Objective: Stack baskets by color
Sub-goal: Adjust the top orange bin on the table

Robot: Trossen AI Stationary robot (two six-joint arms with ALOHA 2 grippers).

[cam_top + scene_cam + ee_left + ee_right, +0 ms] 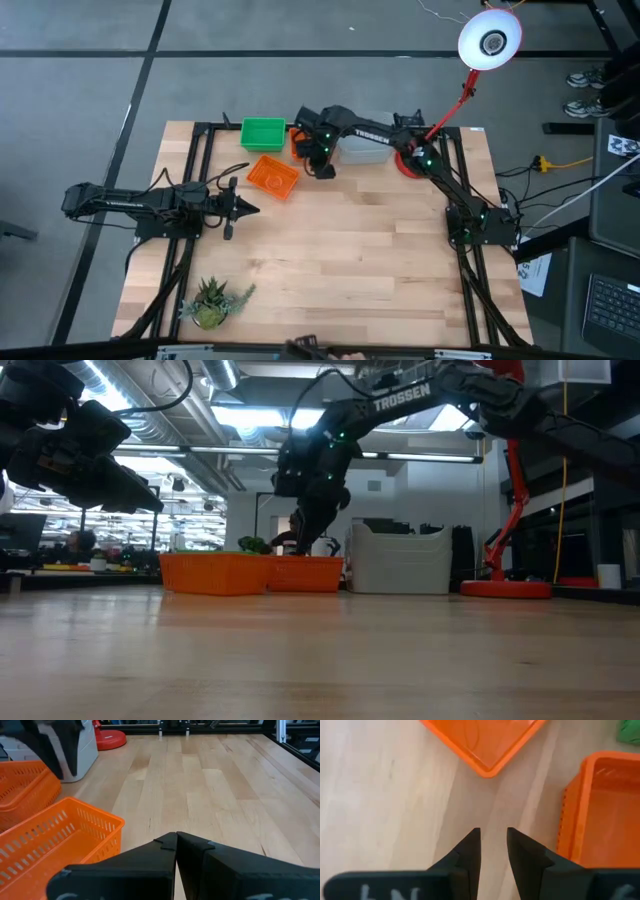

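Along the table's far edge stand a green basket (pixel 263 133), an orange basket (pixel 299 138) partly under my right arm, and a grey-white basket (pixel 365 150). A second orange basket (pixel 273 176) sits askew nearer the middle. My right gripper (pixel 493 840) hangs open over bare wood between the two orange baskets (pixel 485 740) (pixel 605 810), pointing steeply down, with nothing between its fingers. In the low view it (pixel 310 538) is above the baskets' rims. My left gripper (pixel 245 208) waits shut at the table's left, close to the askew orange basket (pixel 60 840).
A red lamp base (pixel 410 162) stands right of the grey-white basket, its stem rising to a white lamp head (pixel 490 40). A small potted plant (pixel 212 300) sits at the near left. The middle and near right of the wooden table (pixel 380 260) are bare.
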